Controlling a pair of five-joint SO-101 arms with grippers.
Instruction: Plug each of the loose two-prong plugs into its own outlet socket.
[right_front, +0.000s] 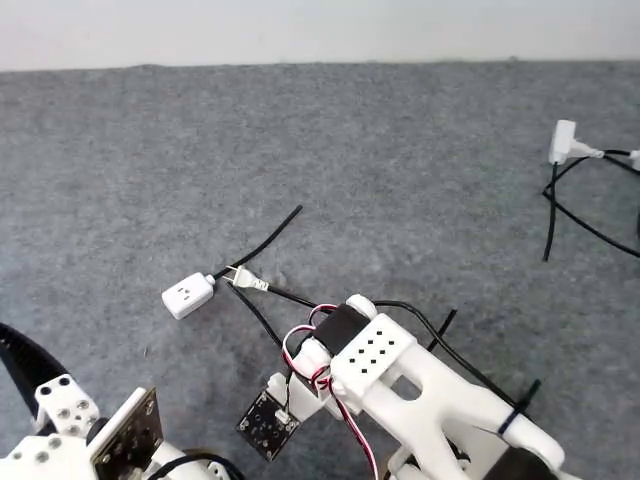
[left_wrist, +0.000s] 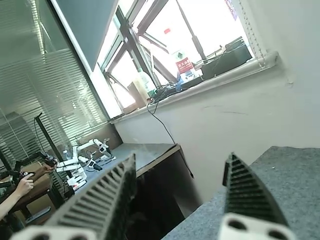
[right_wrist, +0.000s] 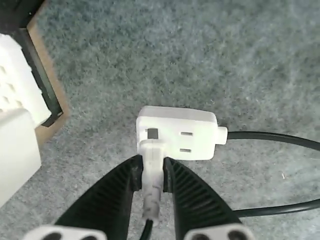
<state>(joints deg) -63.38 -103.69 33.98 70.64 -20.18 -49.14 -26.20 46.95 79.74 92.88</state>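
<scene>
Right gripper (right_wrist: 152, 161) clamped on a white plug (right_wrist: 151, 172) at a socket (right_wrist: 177, 132) on a grey table (right_front: 400, 130).
The plug touches the socket's end; whether its prongs are in, I cannot tell. The socket lies left of centre, with open surface beyond. A second socket (right_front: 563, 142) sits at the right edge. Left gripper (left_wrist: 182, 157), jaws apart, points out past the table.

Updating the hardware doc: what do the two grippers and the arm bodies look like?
Left gripper: black ribbed tapered fingers on white bases with small round holes. Right gripper: same black ribbed fingers, same white holed bases. In the high view an arm has a white shell, a plate dotted with holes, a black motor, red, white and black wires and a small black circuit board.
</scene>
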